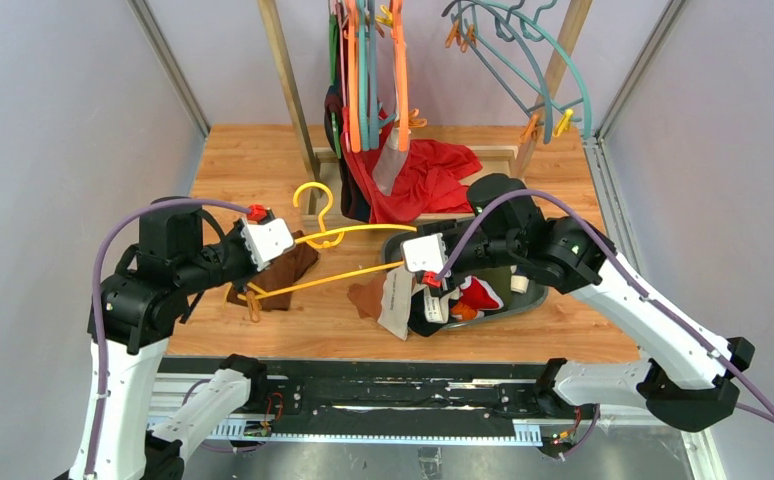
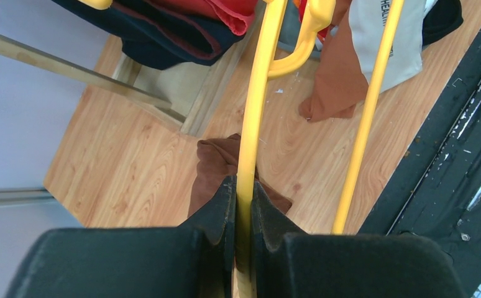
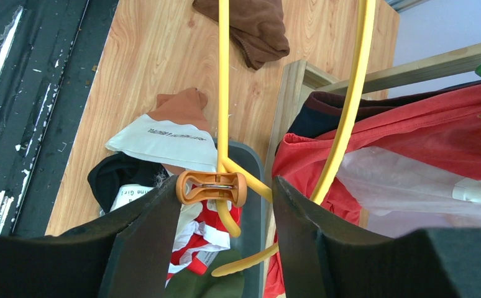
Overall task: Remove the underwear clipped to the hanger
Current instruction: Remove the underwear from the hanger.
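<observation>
My left gripper (image 1: 285,240) is shut on the top bar of a yellow hanger (image 1: 363,228), which shows thin between its fingers in the left wrist view (image 2: 245,186). The hanger is held level above the table. My right gripper (image 3: 225,183) is open, its fingers on either side of an orange clip (image 3: 212,188) at the hanger's end. I cannot tell whether the clip pinches cloth. Below it are a red brief with white trim (image 3: 194,233), a black brief (image 3: 117,180) and a brown brief with a white waistband (image 3: 169,133). They lie in and over a dark bin (image 1: 528,300).
A dark brown cloth (image 1: 285,270) lies on the table under the left gripper. A wooden rack (image 1: 283,80) at the back carries orange and teal hangers (image 1: 368,70), a large red cloth (image 1: 433,180) and dark garments. The table's black front edge (image 1: 393,385) is near.
</observation>
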